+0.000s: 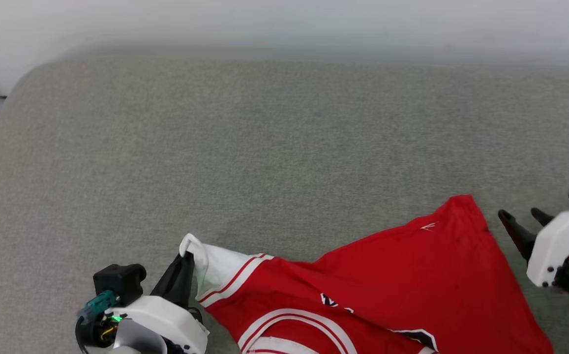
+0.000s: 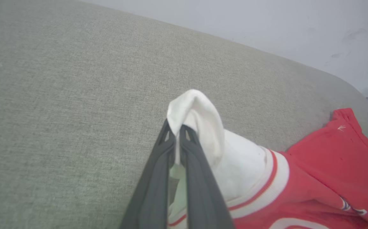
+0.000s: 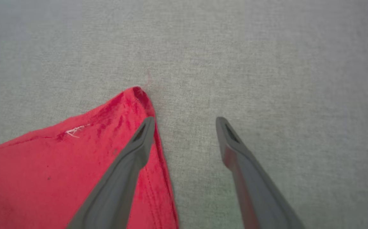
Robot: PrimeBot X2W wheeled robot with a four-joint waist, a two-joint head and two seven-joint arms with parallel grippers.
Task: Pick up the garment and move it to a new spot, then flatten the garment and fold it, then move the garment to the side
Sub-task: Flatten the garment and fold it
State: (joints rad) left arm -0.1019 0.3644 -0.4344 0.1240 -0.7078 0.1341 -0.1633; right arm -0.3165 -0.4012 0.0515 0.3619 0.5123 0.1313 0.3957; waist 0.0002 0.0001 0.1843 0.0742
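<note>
soft red garment [image 1: 387, 280] with a white panel, red-and-white stripe trim and a small black-and-white mark, lying rumpled on the near part of the grey-green fabric-covered bench [image 1: 264, 137], pale wall [image 1: 284, 24] behind. left hand [image 2: 176, 128] pinched tight on its white corner; right hand [image 3: 185, 122] spread wide, holding nothing, just beside the red corner.

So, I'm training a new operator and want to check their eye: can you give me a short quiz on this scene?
1. Which part of the garment does the left gripper pinch? A) white corner B) red corner C) black mark
2. True or false: the right gripper is open, holding nothing.
3. Fill in: the garment lies on a ____ fabric surface.
Key: 1 A; 2 true; 3 grey.
</note>
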